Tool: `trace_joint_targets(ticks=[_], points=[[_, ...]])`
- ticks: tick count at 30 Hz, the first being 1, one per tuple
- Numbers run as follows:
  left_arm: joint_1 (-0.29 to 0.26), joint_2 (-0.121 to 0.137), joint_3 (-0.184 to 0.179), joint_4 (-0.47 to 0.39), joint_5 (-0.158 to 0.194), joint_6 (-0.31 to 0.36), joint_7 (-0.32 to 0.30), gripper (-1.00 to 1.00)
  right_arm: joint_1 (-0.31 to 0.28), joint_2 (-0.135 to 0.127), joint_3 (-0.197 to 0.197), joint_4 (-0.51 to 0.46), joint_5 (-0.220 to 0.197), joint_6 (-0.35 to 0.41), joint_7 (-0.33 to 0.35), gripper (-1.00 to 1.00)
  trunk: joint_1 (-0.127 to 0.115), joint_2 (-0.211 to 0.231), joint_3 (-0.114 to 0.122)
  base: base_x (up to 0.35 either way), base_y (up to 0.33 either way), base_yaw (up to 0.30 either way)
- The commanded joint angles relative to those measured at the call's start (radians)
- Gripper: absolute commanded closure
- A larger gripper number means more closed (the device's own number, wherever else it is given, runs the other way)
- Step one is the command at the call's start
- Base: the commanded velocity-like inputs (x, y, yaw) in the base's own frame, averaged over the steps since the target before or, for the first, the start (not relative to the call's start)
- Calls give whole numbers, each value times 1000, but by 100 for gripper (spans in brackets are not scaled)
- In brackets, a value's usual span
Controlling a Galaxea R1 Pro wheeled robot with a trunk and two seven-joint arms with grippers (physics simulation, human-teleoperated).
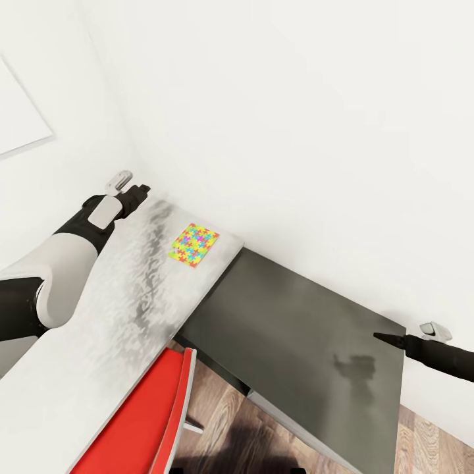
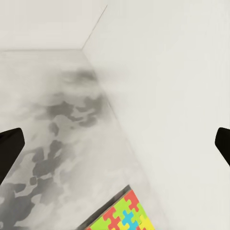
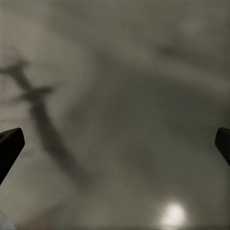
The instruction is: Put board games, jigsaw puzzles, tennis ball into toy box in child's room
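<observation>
One jigsaw puzzle (image 1: pixel 193 245) — a thin flat square of interlocking yellow, pink, blue, green and orange pieces — lies flat on the pale table (image 1: pixel 99 329), near its far edge by the wall.

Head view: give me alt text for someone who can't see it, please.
A multicolour jigsaw puzzle lies flat on the pale table near the white wall, by the table's end. The left gripper hangs over the tabletop near the room's corner; the right gripper reaches over the dark side panel. A red chair stands below.
</observation>
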Motion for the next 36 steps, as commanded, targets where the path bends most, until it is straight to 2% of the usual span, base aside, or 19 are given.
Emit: trace_joint_targets(ticks=[1, 13, 18, 26, 31, 36], points=[[0, 0, 4, -2, 5, 6, 5, -100, -1, 0, -1, 0, 3, 5, 5, -100, 1, -2, -1, 0, 0, 0], [1, -1, 4, -1, 5, 6, 4, -100, -1, -1, -2, -1, 2, 6, 5, -100, 1, -2, -1, 0, 0, 0], [23, 1, 32, -9, 12, 10, -1, -100, 27, -9, -12, -29, -2, 21, 9, -100, 1, -2, -2, 0, 0, 0], [44, 3, 75, 18, 56, 9, -10, -100, 67, -15, -21, -74, -7, 38, 11, -100, 1, -2, -7, 0, 0, 0], [49, 3, 80, 26, 76, 8, -12, -100, 74, -16, -23, -100, -8, 42, 12, -100, 1, -2, -13, 0, 0, 0], [50, 5, 82, 29, 83, 8, -12, -100, 76, -17, -24, -102, -8, 43, 12, -100, 1, -2, -20, 0, 0, 0]])
